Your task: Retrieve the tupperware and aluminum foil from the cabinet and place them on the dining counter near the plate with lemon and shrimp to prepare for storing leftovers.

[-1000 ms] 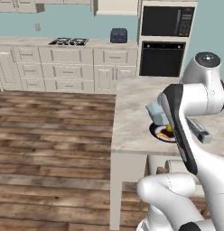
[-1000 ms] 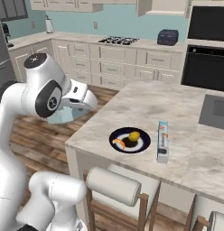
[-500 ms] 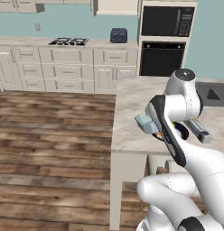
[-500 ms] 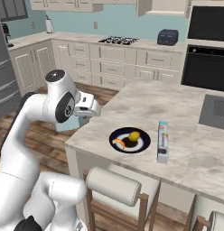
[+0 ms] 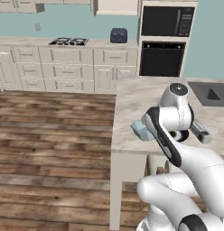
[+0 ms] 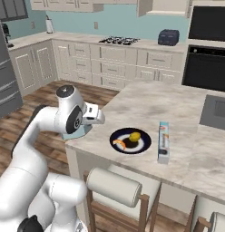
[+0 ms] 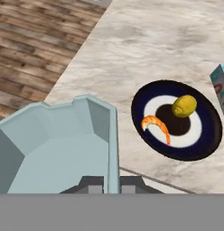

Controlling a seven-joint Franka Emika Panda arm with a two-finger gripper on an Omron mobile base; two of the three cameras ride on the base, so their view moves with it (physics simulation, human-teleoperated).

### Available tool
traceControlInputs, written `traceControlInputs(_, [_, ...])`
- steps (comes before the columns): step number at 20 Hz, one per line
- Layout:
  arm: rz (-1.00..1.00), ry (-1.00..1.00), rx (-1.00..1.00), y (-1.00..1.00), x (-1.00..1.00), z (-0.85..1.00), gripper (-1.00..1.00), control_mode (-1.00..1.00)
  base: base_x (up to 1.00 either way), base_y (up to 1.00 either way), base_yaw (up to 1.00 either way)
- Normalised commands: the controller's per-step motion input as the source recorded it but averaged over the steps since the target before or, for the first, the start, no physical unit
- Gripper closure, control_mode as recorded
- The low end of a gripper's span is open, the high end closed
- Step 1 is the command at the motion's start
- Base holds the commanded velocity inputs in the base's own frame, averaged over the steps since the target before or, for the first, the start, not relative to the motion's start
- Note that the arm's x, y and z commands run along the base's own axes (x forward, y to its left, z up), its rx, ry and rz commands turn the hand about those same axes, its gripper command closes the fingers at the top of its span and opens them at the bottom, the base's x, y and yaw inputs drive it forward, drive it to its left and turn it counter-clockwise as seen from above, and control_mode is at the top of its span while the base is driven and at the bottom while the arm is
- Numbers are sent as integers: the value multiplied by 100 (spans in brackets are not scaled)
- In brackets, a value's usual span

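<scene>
Left base view: the tupperware (image 5: 142, 130) hangs over the dining counter (image 5: 136, 97) near its floor-side edge, beside the arm.
Right base view: plate with lemon and shrimp (image 6: 130, 140) between tub and aluminum foil (image 6: 163, 142); foil's long axis runs away from the stools.
Hand view: gripper (image 7: 107, 182) clamped astride the tub's wall; tub empty; plate just beyond its rim.
</scene>
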Motion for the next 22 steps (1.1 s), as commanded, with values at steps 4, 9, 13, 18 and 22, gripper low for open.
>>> traceControlInputs(4, [0,-2,0,0,28,-25,100,-100,0,0,0])
traceControlInputs(9, [0,-3,0,0,29,-30,100,-100,0,0,0])
traceControlInputs(13, [0,-3,0,0,34,-28,100,-100,0,0,0])
traceControlInputs(18, [0,-5,0,-6,32,-22,100,-100,0,0,0])
traceControlInputs(22, [0,-6,0,-15,19,-18,100,-100,0,0,0])
